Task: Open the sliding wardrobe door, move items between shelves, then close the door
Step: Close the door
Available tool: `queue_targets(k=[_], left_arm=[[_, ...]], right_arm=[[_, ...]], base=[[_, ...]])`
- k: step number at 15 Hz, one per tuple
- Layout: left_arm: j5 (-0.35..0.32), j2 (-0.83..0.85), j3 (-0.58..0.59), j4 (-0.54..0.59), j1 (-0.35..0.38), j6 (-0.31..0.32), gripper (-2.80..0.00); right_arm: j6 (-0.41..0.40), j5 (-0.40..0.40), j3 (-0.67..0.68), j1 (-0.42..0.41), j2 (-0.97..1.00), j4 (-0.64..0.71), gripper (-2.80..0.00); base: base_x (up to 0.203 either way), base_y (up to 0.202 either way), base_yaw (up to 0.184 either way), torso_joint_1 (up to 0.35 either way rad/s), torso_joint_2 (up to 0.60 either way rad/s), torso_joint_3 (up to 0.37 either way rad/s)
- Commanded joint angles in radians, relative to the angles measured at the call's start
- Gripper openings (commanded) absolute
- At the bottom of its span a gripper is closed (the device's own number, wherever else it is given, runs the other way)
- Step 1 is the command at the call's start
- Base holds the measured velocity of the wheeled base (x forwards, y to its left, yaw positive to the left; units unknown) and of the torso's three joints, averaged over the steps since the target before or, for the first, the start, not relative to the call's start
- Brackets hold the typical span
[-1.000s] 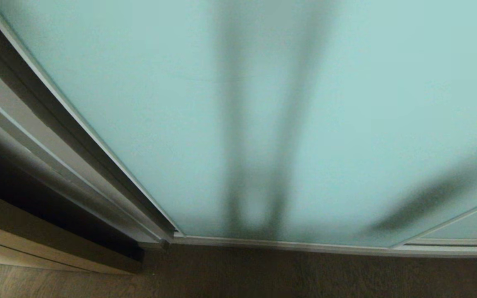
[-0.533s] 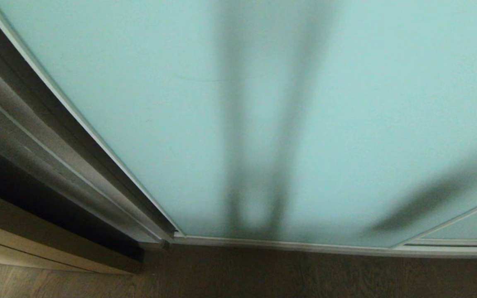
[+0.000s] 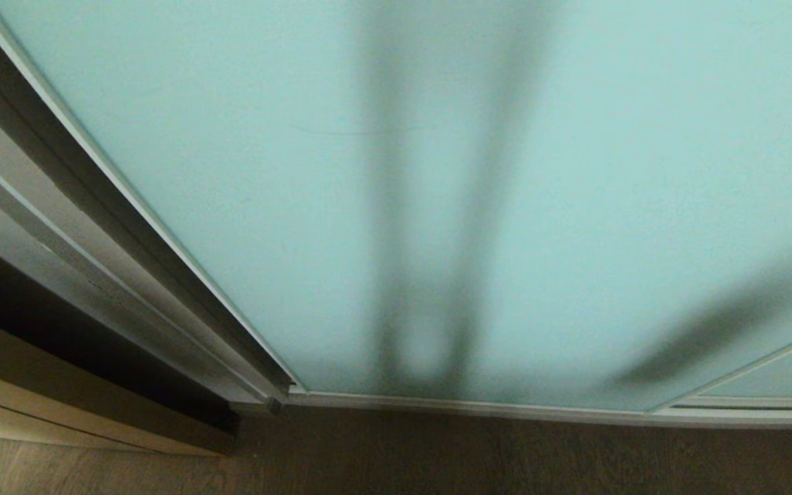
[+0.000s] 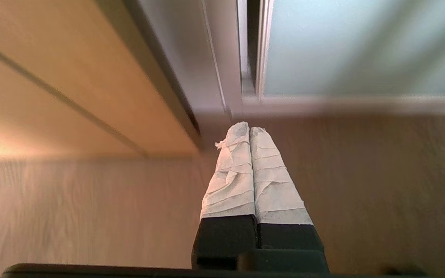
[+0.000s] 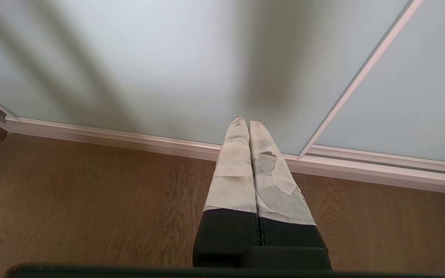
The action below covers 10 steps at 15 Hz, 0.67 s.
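Head view: the sliding wardrobe door (image 3: 437, 206), frosted pale blue-green glass in a thin silver frame, fills most of the picture and sits drawn across the opening; soft dark shadow bands run down it at centre and toward 4 o'clock. Its silver frame edge (image 3: 162, 240) runs from 10 o'clock down to 7 o'clock; a light wood panel (image 3: 38, 405) sits at 8 o'clock, and wood floor (image 3: 506, 454) at 6 o'clock. Neither arm shows. Left wrist view: left gripper (image 4: 248, 129), tape-wrapped fingers pressed together, empty, over the floor; wood panel at 10 o'clock, door at 2 o'clock. Right wrist view: right gripper (image 5: 244, 122), fingers pressed together, empty, tips before the door's bottom rail (image 5: 129, 137); glass from 10 to 2 o'clock.
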Motion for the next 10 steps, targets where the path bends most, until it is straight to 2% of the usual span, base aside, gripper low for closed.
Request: queue_targets(k=[1, 3, 4, 5, 6, 7, 8, 9, 10], left_arm=[[-0.001, -0.053, 0.102, -0.128, 0.000, 0.018, -2.80], [0.010, -0.056, 0.096, -0.148, 0.000, -0.015, -2.80], [0.043, -0.056, 0.096, -0.146, 0.000, -0.021, -2.80], [0.049, -0.056, 0.096, -0.148, 0.000, -0.038, -2.80], [0.048, -0.056, 0.096, -0.148, 0.000, -0.037, -2.80], [0.042, -0.055, 0.096, -0.143, 0.000, 0.003, -2.80], [0.020, -0.055, 0.097, -0.144, 0.000, 0.068, -2.80], [0.007, -0.052, 0.095, -0.140, 0.000, 0.071, -2.80], [0.004, -0.045, 0.091, -0.128, 0.000, 0.021, -2.80]], right_arm=[[-0.001, 0.000, 0.002, 0.000, -0.002, -0.001, -2.80], [-0.001, 0.000, 0.000, 0.000, -0.002, -0.001, -2.80], [-0.001, 0.000, 0.001, 0.000, -0.002, -0.001, -2.80], [-0.001, 0.000, 0.001, 0.000, -0.002, -0.001, -2.80], [-0.001, 0.000, 0.000, 0.000, -0.002, -0.001, -2.80], [-0.001, 0.000, 0.000, 0.000, -0.002, -0.001, -2.80], [-0.001, 0.000, 0.002, 0.000, -0.002, -0.001, -2.80], [-0.001, 0.000, 0.000, 0.000, -0.002, -0.001, -2.80], [-0.001, 0.000, 0.000, 0.000, -0.002, -0.001, -2.80]], base=[[0.000, 0.000, 0.000, 0.000, 0.00, 0.000], [0.000, 0.000, 0.000, 0.000, 0.00, 0.000], [0.000, 0.000, 0.000, 0.000, 0.00, 0.000], [0.000, 0.000, 0.000, 0.000, 0.00, 0.000], [0.000, 0.000, 0.000, 0.000, 0.00, 0.000], [0.000, 0.000, 0.000, 0.000, 0.00, 0.000], [0.000, 0.000, 0.000, 0.000, 0.00, 0.000], [0.000, 0.000, 0.000, 0.000, 0.00, 0.000], [0.000, 0.000, 0.000, 0.000, 0.00, 0.000]])
